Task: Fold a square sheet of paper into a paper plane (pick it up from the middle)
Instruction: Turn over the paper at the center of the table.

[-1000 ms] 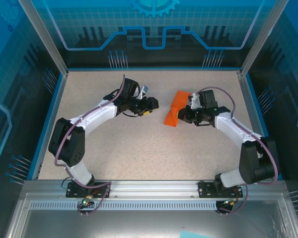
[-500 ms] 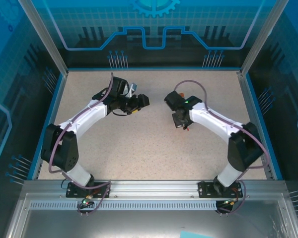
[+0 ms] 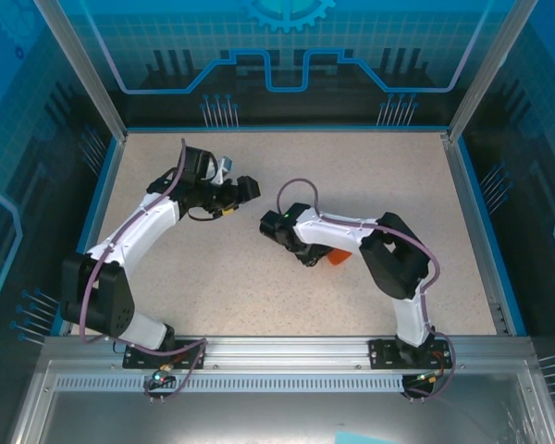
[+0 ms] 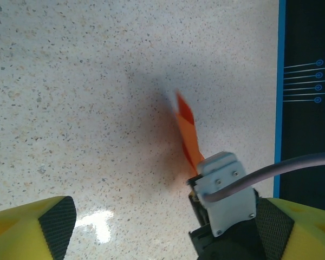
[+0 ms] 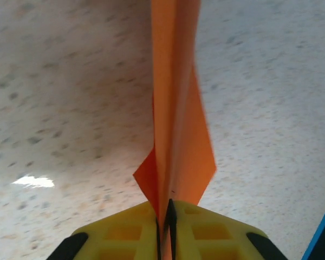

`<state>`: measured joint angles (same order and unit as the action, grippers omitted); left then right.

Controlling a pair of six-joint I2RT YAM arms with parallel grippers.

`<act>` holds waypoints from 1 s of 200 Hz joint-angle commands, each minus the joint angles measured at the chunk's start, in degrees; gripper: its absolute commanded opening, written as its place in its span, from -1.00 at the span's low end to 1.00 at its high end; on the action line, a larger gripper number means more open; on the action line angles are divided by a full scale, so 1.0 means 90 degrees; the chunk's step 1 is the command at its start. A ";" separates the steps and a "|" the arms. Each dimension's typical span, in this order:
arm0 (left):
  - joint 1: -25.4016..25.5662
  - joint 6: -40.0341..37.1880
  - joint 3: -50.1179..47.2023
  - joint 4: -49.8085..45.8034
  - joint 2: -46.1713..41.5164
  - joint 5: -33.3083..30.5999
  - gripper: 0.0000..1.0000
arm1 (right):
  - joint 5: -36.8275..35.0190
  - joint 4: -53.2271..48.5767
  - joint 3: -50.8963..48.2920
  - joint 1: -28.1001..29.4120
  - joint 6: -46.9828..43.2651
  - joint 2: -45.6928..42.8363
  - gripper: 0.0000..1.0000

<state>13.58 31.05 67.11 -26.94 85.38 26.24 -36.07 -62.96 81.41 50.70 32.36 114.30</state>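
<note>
The orange paper plane [image 5: 176,108] is a narrow folded dart standing on edge, its tail pinched between the yellow jaws of my right gripper [image 5: 165,212], which is shut on it. From above, a small piece of the paper plane [image 3: 337,260] shows beside the right gripper [image 3: 318,256], near the table's middle. In the left wrist view the paper plane [image 4: 187,132] sticks out past the right arm's wrist [image 4: 225,195], just above the table. My left gripper [image 3: 246,188] hangs to the upper left of it, open, with nothing between its fingers [image 4: 46,225].
The speckled tabletop [image 3: 213,287] has a blue rim [image 3: 92,213] and metal frame posts at the back corners. The right arm's elbow [image 3: 388,245] folds over the table's middle right. A dark panel lies past the blue edge [image 4: 281,81].
My right arm has swung left and nearer, carrying the plane from the back right to the table's middle. My left gripper has drawn back to the left and opened wider.
</note>
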 commanded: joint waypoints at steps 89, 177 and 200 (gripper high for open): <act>-0.0191 -0.0283 0.0167 -0.0380 0.0126 0.0391 0.81 | 0.2447 0.1768 -0.0440 0.0220 -0.0098 -0.0575 -0.20; 0.0172 0.0205 -0.0207 0.0577 0.0582 0.0957 0.81 | 0.4365 0.2958 -0.2014 -0.1297 -0.0442 -0.2800 -0.12; 0.0556 0.0213 -0.0006 0.0617 0.0851 0.0877 0.81 | 0.4705 0.3035 -0.2364 -0.2027 -0.0633 -0.3109 -0.12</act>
<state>15.03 31.79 65.73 -23.20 90.61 32.49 0.30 -37.36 63.26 37.60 29.10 88.58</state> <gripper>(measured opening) 0.907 0.438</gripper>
